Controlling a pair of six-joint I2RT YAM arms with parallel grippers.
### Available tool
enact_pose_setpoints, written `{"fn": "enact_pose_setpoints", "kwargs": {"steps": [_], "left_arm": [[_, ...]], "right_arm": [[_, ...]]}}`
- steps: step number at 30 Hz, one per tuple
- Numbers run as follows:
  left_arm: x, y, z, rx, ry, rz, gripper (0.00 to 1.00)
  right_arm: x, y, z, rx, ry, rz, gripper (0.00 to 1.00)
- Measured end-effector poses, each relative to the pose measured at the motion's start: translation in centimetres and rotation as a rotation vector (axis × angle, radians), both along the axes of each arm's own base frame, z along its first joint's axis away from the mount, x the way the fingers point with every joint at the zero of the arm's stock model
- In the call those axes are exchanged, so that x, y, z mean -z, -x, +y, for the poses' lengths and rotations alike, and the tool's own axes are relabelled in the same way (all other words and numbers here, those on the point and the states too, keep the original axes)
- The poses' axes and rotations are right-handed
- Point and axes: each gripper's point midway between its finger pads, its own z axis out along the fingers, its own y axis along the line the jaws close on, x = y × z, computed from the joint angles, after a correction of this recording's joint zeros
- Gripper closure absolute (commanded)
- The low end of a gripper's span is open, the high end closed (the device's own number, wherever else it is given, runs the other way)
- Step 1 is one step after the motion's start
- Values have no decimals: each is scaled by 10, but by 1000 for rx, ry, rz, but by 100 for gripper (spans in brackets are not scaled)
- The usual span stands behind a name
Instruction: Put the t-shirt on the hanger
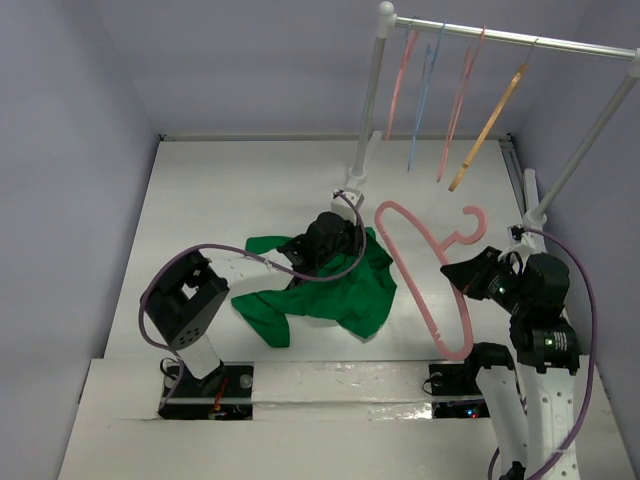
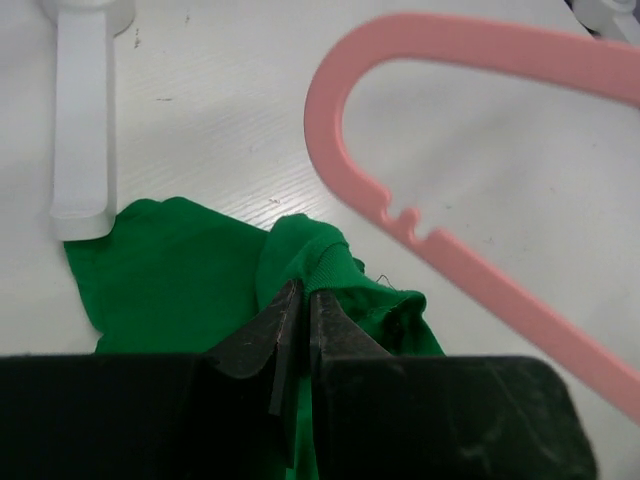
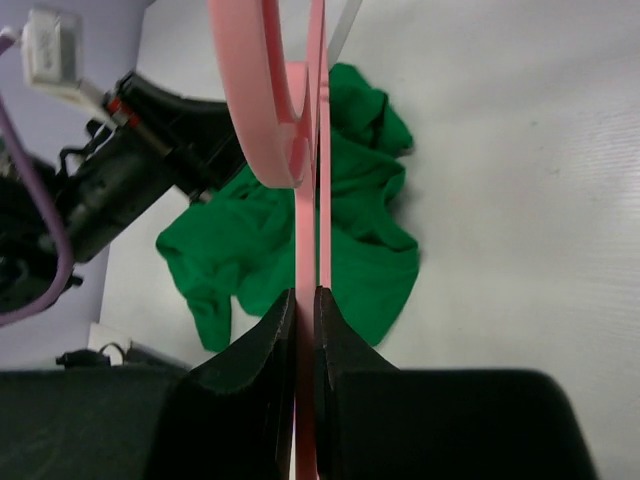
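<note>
The green t-shirt [image 1: 335,295] lies crumpled on the white table in the middle. My left gripper [image 1: 350,243] is over its far edge, shut on a fold of the cloth near the ribbed collar [image 2: 303,295]; the shirt [image 2: 180,270] spreads below and left of the fingers. The salmon-pink hanger [image 1: 425,275] is held off the table just right of the shirt, its hook [image 1: 470,225] pointing right. My right gripper [image 1: 462,275] is shut on one hanger arm [image 3: 305,295]. The hanger's curved end [image 2: 330,90] hangs close past the left fingertips. In the right wrist view the hanger [image 3: 255,100] stands edge-on before the shirt [image 3: 260,240].
A clothes rack [image 1: 500,38] stands at the back right with several thin hangers, pink, blue and orange-tan [image 1: 490,125]. Its left upright and white foot [image 2: 80,120] stand close behind the shirt. Walls close in the table on the left, back and right.
</note>
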Motion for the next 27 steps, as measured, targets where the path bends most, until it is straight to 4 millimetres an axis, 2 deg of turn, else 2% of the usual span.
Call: {"fn": "enact_pose_setpoints", "kwargs": {"steps": [7,14,21,27], "left_arm": [[8,-27,-12,-37,-12,11,100],[9,-50,-4,-93,-21,12,100],[-2,-54,-8,-95,-13,-2,100],[-5,-48,-10,-66,-6,5,100]], "right_arm": [[4,23,13,-75,-21,24,100],[7,34,17,-105,-15,35,100],[-7,42,15,-107,17,-4,100],[1,37,13,-103,27,2,100]]}}
